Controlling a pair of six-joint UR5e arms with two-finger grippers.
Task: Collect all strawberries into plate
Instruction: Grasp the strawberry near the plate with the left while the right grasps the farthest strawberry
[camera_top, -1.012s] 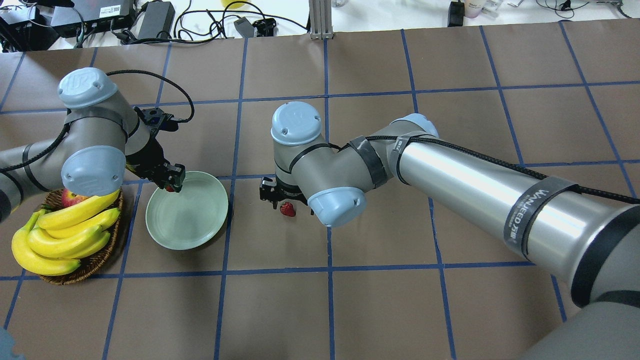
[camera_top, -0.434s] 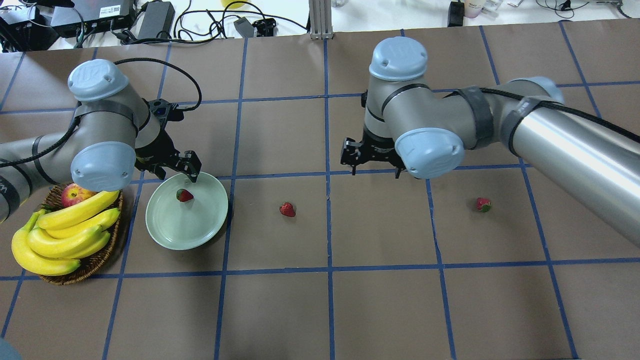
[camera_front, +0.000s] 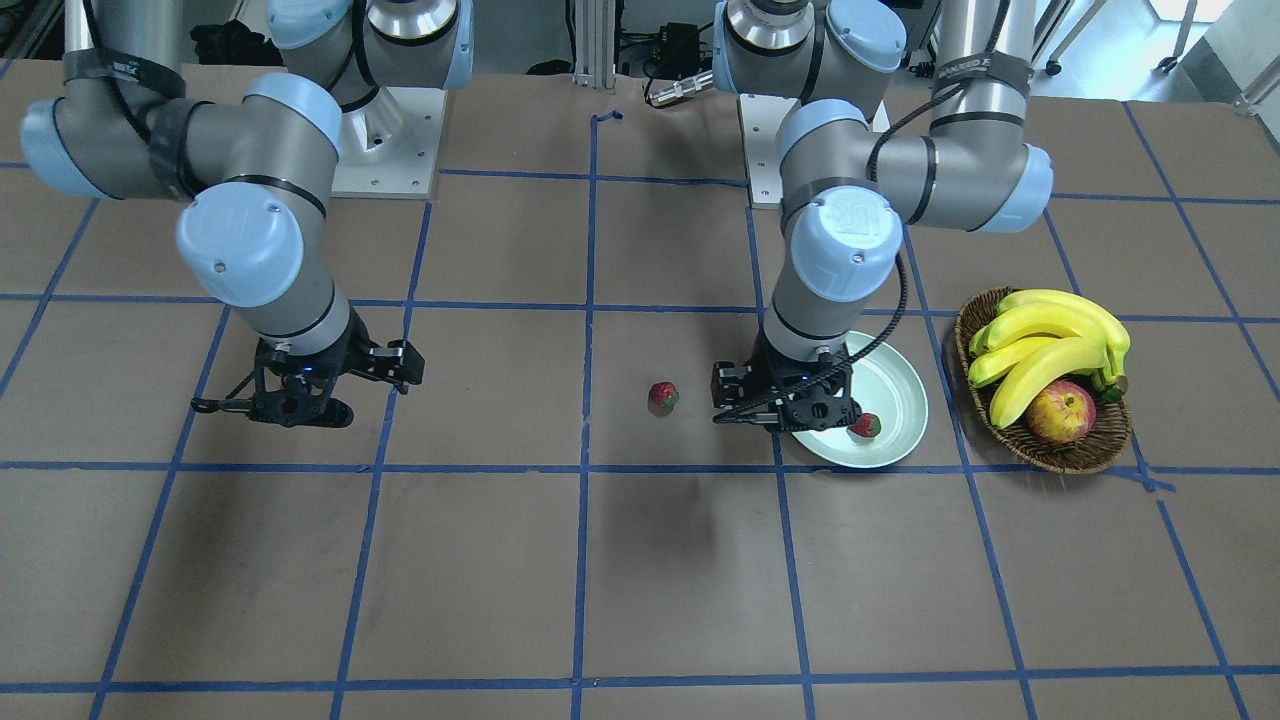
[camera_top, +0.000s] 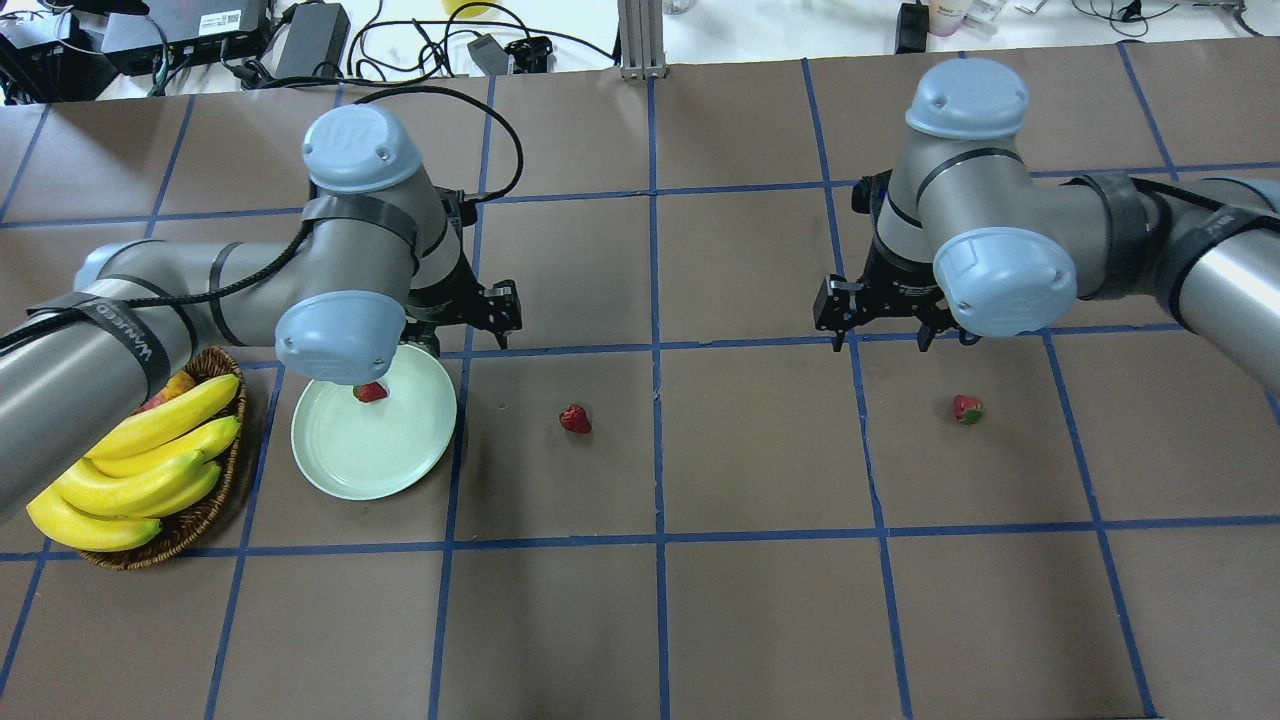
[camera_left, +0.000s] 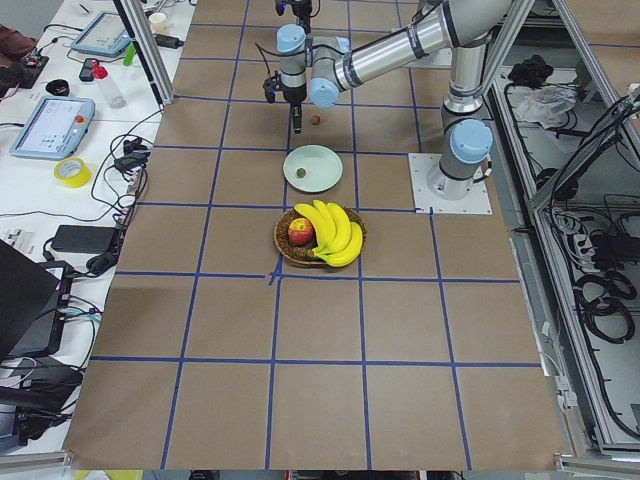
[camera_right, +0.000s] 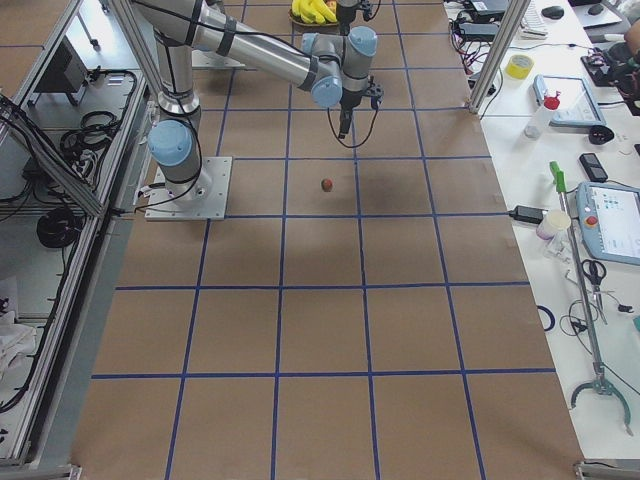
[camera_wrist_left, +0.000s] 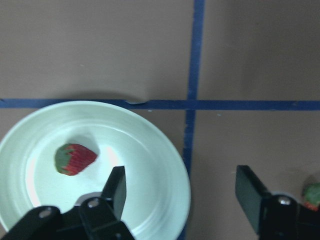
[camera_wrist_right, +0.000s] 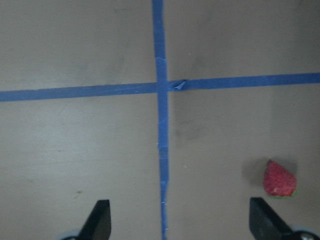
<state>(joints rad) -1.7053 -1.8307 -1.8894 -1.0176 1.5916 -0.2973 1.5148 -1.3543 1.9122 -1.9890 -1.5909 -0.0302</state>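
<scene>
The pale green plate (camera_top: 330, 465) lies left of centre and holds one strawberry (camera_top: 370, 392), which also shows in the left wrist view (camera_wrist_left: 75, 158). A second strawberry (camera_top: 575, 418) lies on the table right of the plate. A third strawberry (camera_top: 966, 409) lies further right and shows in the right wrist view (camera_wrist_right: 279, 180). My left gripper (camera_wrist_left: 182, 192) is open and empty, over the plate's far right rim. My right gripper (camera_top: 880, 335) is open and empty, just beyond and left of the third strawberry.
A brown wicker basket (camera_top: 215, 510) with bananas (camera_top: 130, 470) and an apple stands left of the plate. Blue tape lines grid the brown table. Cables and boxes sit beyond the far edge.
My left gripper let a strawberry go into the plate and moved right. My right arm swung from the middle strawberry to the right, uncovering the third strawberry.
</scene>
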